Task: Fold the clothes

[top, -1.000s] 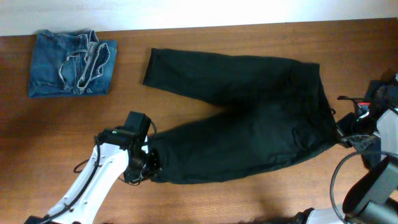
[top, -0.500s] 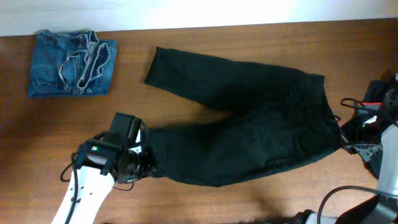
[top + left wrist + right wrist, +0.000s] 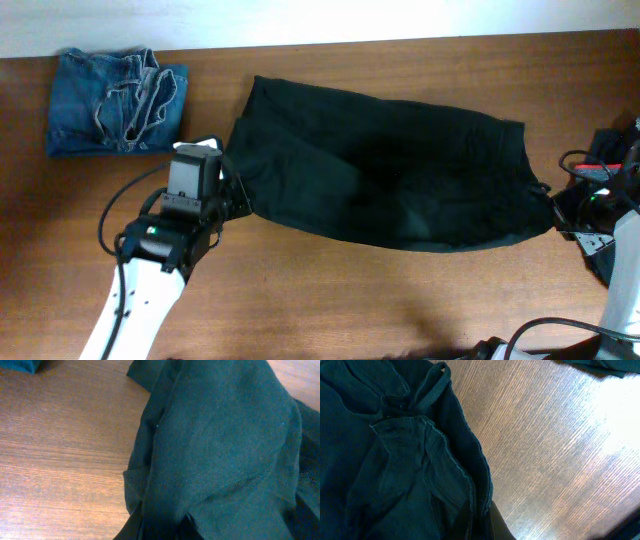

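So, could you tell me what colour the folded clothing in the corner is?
Faded blue; the jeans show best overhead.

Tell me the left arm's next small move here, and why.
Probably let go of the held cuff. The left gripper grips one leg of the black trousers, and that leg ends about level with the other leg's end, while the right gripper holds the waist.

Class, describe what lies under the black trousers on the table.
The black trousers lie on the brown table. One leg lies over the other, hiding much of the lower leg and the wood beneath. Whether anything else lies under them cannot be seen.
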You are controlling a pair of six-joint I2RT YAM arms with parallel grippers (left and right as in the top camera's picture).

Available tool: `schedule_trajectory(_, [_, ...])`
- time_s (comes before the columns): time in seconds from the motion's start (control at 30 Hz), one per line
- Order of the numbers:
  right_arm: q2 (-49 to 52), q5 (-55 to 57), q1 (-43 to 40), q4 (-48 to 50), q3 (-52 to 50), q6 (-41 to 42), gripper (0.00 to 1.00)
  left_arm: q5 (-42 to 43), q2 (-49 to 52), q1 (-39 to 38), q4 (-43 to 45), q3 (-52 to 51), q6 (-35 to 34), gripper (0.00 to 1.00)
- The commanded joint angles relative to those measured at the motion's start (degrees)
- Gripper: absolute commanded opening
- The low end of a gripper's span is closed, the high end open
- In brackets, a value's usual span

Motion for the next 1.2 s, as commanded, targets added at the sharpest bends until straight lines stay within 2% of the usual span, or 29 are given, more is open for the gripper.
schedule_trajectory(0.0, [-1.2,0.59,-0.09,1.07,0.42,1.22,0.04,-2.54,4.96,0.15,0.83,1.14,0.7,0.01])
schedule_trajectory(0.23, [-1.2,1.05,-0.09,1.4,0.42,1.18,0.04,-0.59,12.41,0.15,-5.79,1.16,0.66,0.02])
schedule_trajectory(0.27, [-1.2,1.05,-0.09,1.53,0.42,1.18,0.04,-0.57,12.48,0.15,-6.62,1.14,0.66,0.03])
schedule_trajectory(0.3, [-1.2,1.05,-0.09,1.9,0.42,1.2,0.04,-0.63,12.48,0.15,-8.07,1.16,0.68,0.08])
schedule_trajectory(0.33, [-1.18,1.05,-0.09,2.29,0.42,1.2,0.04,-0.79,12.48,0.15,-9.84,1.16,0.7,0.28])
schedule_trajectory(0.43, [-1.18,1.05,-0.09,2.29,0.42,1.18,0.04,-0.79,12.48,0.15,-12.11,1.14,0.7,0.52])
schedule_trajectory(0.57, [-1.18,1.03,-0.09,2.29,0.42,1.18,0.04,-0.81,12.48,0.15,-17.14,1.14,0.68,0.97])
schedule_trajectory(0.7, [-1.18,1.03,-0.09,2.27,0.42,1.18,0.04,-0.02,12.55,0.13,-20.2,1.09,-1.44,0.99])
schedule_trajectory(0.8, [-1.18,1.03,-0.09,2.21,0.42,1.18,0.04,6.54,13.38,0.13,-22.38,0.17,-3.48,0.99])
schedule_trajectory(0.9, [-1.18,1.01,-0.09,2.25,0.42,1.18,0.04,10.47,14.86,0.13,-21.44,-1.44,-7.28,0.99])
schedule_trajectory(1.1, [-1.18,1.03,-0.09,2.1,0.42,0.94,0.04,20.46,17.38,0.13,-14.51,-4.28,-9.84,0.99])
schedule_trajectory(1.17, [-1.18,1.03,-0.09,2.08,0.42,0.76,0.04,20.26,17.57,0.13,-13.4,-4.5,-11.08,0.99])
